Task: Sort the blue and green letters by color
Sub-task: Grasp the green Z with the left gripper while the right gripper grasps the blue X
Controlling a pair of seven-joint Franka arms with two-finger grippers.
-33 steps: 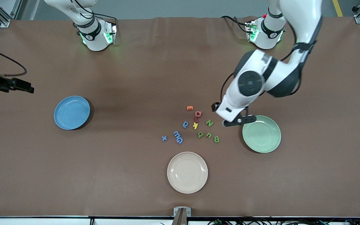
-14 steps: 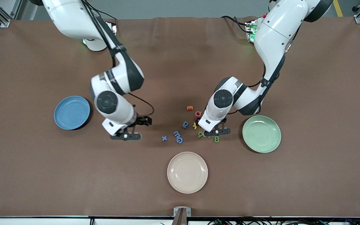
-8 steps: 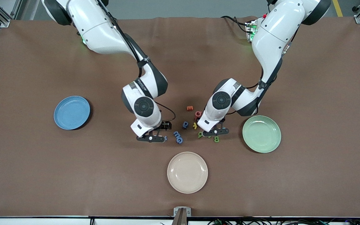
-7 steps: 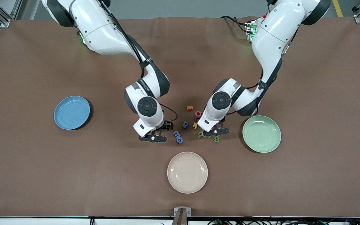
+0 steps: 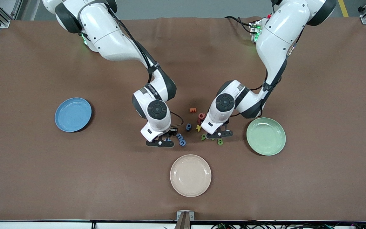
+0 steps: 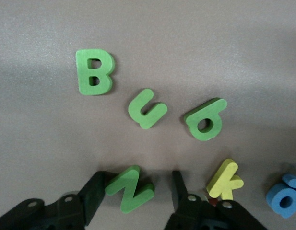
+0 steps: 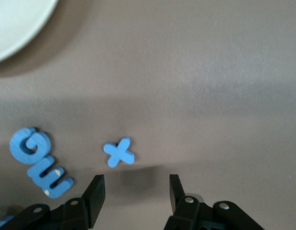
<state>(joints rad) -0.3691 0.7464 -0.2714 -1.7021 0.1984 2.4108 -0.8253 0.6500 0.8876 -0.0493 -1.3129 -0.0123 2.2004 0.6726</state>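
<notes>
My left gripper (image 6: 138,179) is down at the table, open, its jaws astride the green N (image 6: 131,189); one finger touches the N, the other stands a little off it. The green B (image 6: 94,72), u (image 6: 147,115) and 6-shape (image 6: 204,125) lie flat close by. My right gripper (image 7: 136,179) is open and low, with the blue x (image 7: 120,152) just past its fingertips and nothing between its fingers. The blue G (image 7: 29,145) and m (image 7: 49,178) lie touching beside it. The blue a (image 5: 188,127) lies between the two grippers (image 5: 160,142) (image 5: 218,134).
Blue plate (image 5: 73,114) toward the right arm's end, green plate (image 5: 266,136) toward the left arm's end, cream plate (image 5: 190,175) nearest the front camera. Orange E (image 5: 193,110), red letter (image 5: 201,116) and yellow k (image 5: 198,128) lie among the sorted colours.
My right gripper has moved from near the blue plate across to the blue letters and come down by the x. My left gripper has come down at the green letters.
</notes>
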